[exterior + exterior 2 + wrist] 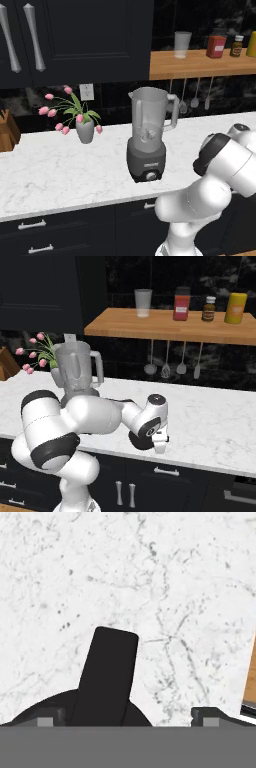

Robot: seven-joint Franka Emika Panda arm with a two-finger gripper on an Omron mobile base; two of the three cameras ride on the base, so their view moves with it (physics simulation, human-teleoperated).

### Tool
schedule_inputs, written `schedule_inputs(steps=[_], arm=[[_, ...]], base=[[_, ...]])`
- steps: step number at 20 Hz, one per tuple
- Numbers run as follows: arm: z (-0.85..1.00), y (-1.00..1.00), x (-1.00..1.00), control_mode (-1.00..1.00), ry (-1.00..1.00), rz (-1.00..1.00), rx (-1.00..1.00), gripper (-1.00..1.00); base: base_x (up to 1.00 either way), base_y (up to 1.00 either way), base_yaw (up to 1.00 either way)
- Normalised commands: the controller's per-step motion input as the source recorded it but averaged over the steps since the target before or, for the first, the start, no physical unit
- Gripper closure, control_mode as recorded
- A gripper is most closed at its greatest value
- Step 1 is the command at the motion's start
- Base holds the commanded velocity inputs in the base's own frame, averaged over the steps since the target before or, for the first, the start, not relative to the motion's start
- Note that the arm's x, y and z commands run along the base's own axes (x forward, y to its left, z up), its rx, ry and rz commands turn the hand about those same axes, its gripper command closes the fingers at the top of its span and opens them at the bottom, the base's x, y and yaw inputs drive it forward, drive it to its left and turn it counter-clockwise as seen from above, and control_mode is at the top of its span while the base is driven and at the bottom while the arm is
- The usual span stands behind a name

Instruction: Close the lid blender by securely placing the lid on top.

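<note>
Gripper (jaws wide) hangs over the lid.

I see the blender upright on the marble, jar mouth open; the black lid lies flat at six o'clock in my hand view.

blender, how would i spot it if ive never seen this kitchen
Start at the white marble counter under the wooden shelf. The blender stands mid-counter, right of the vase of pink tulips. It is the tall one: dark grey base with a knob, clear handled jar.
</note>
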Motion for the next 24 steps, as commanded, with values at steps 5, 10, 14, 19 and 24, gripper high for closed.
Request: schedule_inputs(steps=[5,10,14,19,24], arm=[[-0.14,-0.07,0.1,-1.0,0.0,0.0,0.02,-1.0],[-0.14,-0.09,0.11,-1.0,0.0,0.0,0.02,-1.0],[-0.09,-0.04,0.12,-1.0,0.0,0.0,0.01,-1.0],[-0.14,0.0,0.04,-1.0,0.0,0.0,0.0,-1.0],[-0.18,0.0,0.01,-1.0,0.0,0.0,0.0,-1.0]], base=[[0.0,0.0,0.0],[0.0,0.0,0.0],[0.0,0.0,0.0],[0.0,0.0,0.0],[0.0,0.0,0.0]])
